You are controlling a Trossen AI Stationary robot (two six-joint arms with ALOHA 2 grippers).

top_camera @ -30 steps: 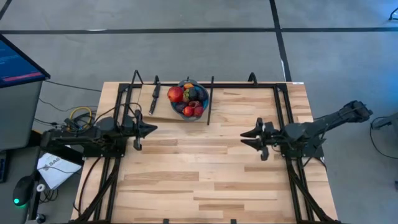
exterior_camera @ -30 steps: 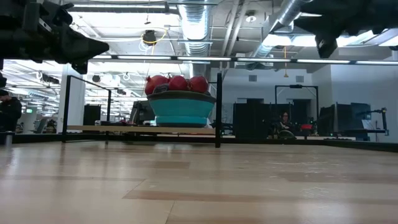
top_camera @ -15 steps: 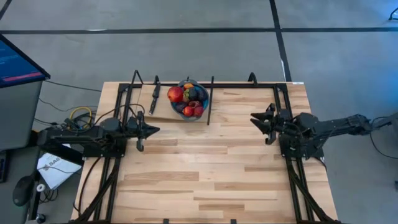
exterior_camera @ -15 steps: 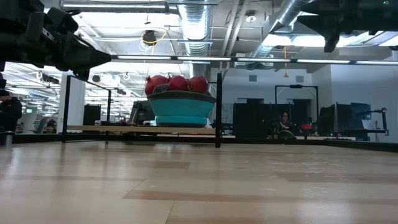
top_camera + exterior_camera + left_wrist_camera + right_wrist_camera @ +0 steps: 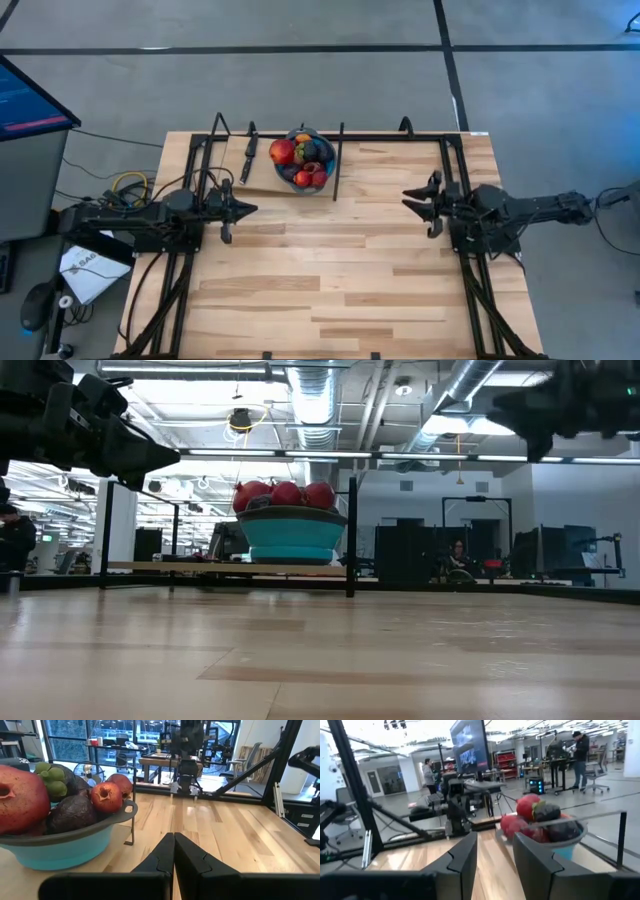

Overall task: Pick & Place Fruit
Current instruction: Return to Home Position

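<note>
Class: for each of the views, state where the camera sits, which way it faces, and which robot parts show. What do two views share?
High view: above the table, looking straight down; both arms show, with left pincer and right pincer.
Low view: at tabletop height, looking level toward the bowl of fruit; arms overhead.
Left wrist view: on that wrist, facing the right arm; its shut pincer shows.
Right wrist view: facing the left arm; its open pincer shows.
Shared: both wrist views show the bowl.

Overhead, table-level, two wrist views, bowl shared
</note>
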